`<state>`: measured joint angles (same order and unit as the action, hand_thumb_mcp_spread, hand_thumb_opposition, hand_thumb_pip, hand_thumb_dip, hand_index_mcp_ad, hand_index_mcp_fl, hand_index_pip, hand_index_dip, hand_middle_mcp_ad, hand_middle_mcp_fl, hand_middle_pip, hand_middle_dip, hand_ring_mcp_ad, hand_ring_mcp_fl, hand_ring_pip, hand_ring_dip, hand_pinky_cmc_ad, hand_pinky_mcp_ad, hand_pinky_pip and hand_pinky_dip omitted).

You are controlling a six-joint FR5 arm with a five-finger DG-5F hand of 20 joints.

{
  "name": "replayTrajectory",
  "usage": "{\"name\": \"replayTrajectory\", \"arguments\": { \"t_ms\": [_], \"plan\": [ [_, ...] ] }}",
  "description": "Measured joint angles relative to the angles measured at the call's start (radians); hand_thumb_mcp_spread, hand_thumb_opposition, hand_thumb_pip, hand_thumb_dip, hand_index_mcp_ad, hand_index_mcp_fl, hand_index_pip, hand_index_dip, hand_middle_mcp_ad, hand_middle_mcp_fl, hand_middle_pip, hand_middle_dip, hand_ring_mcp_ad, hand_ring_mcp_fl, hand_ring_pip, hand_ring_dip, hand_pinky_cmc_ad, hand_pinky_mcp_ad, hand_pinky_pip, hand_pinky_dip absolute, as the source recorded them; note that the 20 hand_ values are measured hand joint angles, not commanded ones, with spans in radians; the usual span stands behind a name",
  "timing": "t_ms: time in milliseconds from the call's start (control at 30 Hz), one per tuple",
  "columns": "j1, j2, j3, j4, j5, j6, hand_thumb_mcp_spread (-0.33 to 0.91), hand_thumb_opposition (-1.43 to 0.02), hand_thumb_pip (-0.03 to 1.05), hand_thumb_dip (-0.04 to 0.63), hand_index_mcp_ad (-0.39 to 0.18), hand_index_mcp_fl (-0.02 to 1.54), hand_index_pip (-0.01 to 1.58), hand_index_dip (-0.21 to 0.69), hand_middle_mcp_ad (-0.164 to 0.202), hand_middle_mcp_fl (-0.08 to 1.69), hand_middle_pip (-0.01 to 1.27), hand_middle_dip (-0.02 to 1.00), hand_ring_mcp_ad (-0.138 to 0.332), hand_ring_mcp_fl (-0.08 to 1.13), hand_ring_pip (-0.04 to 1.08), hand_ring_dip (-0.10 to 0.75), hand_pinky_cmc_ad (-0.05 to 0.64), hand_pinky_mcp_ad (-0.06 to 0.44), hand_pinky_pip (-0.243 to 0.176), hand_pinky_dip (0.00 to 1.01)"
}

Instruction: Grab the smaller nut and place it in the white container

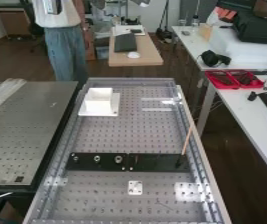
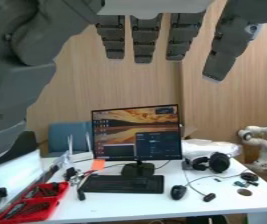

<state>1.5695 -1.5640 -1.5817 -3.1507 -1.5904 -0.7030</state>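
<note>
Across the perforated worktop [image 1: 114, 134], in the high view, we see a dark strip [image 1: 158, 161] carrying three small ring-like pieces in one row, set apart from each other, we suppose so that each can be taken without disturbing its neighbour. The smaller nut [image 1: 75, 158] is, in our judgement, the one at the row's left end in that view, with the middle piece [image 1: 97, 159] and the largest piece [image 1: 118, 159] beside it; they appear ordered by size, which should make the choice easier. The white container [image 1: 99, 101] stands on a flat white base [image 1: 112, 111] farther along the worktop, probably to leave free room for approaching the strip. A thin rod [image 1: 187, 140] leans at the other end of the strip, and we would keep the path away from it. About direction, the nut seems to lie flat, with its hole upward, so the axis through it would be upright; it is too small for us to tell how its flat sides are turned, and we can find no clear long axis. In the wrist view, the hand has its fingers [image 2: 143, 40] hanging straight and spread, with nothing pinched, facing a monitor [image 2: 137, 134]. This pose suggests waiting; the next move should turn the hand down toward the nut.
</note>
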Motion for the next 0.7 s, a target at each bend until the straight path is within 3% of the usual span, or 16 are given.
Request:
{"name": "replayTrajectory", "arguments": {
  "t_ms": [700],
  "plan": [
    [-0.007,-0.012,-0.001,0.003,-0.012,0.001,0.18,-0.71,0.4,0.016,-0.051,0.01,0.05,0.276,0.051,-0.03,0.12,0.16,0.122,0.0,0.05,0.049,0.393,0.309,-0.112,0.45]
  ]
}}
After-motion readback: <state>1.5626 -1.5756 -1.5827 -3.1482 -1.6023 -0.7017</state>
